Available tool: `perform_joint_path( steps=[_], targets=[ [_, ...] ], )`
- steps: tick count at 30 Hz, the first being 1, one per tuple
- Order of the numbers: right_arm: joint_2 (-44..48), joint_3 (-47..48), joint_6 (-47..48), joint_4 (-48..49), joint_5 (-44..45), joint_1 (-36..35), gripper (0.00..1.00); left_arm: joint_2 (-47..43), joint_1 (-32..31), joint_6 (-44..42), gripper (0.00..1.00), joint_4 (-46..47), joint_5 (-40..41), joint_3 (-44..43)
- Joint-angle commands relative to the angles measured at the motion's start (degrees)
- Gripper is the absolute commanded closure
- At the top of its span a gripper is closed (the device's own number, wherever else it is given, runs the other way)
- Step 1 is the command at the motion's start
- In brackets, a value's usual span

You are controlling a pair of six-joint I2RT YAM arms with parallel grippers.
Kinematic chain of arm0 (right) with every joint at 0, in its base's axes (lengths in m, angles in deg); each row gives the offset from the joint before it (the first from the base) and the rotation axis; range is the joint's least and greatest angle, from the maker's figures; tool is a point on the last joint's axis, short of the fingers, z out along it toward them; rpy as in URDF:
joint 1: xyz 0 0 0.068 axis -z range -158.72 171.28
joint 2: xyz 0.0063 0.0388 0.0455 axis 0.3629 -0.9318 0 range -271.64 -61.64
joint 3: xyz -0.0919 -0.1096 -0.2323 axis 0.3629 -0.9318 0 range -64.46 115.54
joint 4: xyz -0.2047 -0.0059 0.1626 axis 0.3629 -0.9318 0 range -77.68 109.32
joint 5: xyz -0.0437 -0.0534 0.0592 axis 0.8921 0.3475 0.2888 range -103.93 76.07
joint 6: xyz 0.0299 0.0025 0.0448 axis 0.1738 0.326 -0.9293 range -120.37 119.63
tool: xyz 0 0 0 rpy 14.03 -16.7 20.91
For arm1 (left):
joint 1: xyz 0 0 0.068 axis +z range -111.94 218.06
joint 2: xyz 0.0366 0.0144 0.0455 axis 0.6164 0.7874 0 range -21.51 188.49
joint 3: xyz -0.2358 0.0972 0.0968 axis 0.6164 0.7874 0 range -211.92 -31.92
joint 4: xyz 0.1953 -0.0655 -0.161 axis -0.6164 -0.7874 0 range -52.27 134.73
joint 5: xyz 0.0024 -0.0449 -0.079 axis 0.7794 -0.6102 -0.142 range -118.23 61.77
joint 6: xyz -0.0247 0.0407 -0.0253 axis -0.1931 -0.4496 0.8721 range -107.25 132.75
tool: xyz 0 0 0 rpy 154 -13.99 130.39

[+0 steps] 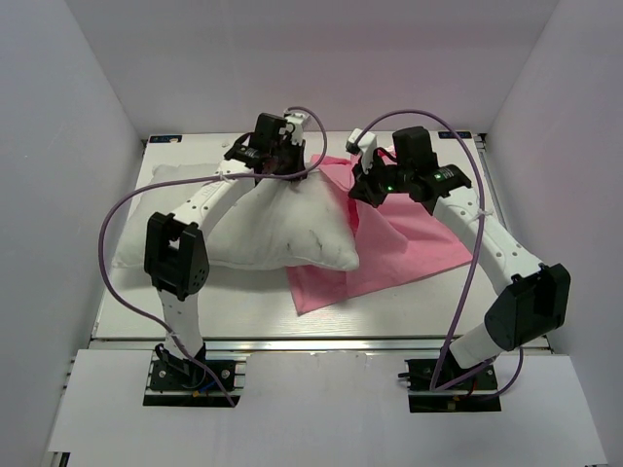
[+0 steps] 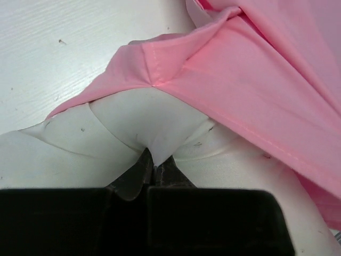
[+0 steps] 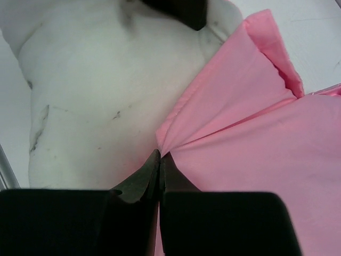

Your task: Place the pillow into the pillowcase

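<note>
The white pillow (image 1: 263, 229) lies across the left and middle of the surface (image 1: 438, 292), its right end resting on the pink pillowcase (image 1: 409, 248), which spreads out to the right. The left claw (image 2: 155, 166) is clamped on a pinch of the pillow's white fabric at its far right corner, where the pillowcase's hem drapes over it. The right claw (image 3: 160, 157) is pressed together on the pillowcase's hemmed edge, right beside the pillow
</note>
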Motion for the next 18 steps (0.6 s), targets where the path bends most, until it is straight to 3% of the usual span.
perform_joint_path(
  steps=[1,3,9,18],
  targets=[
    [4.0,-1.0,1.9,-1.1,-3.5,-0.3,1.00,3.1,1.4,2.0,1.00,4.9,1.9,-7.3],
    [3.1,-0.5,0.1,-0.1,-3.4,-0.4,1.00,4.3,1.2,5.4,1.00,6.8,1.6,-9.7],
    [-2.2,5.3,-3.2,-1.0,-6.0,-3.3,1.00,4.3,-0.7,8.2,1.00,12.8,10.0,-3.4],
    [-6.1,11.2,2.9,-6.9,-1.6,-3.6,1.00,5.7,-0.7,-2.2,1.00,14.1,31.0,-2.3]
  ],
)
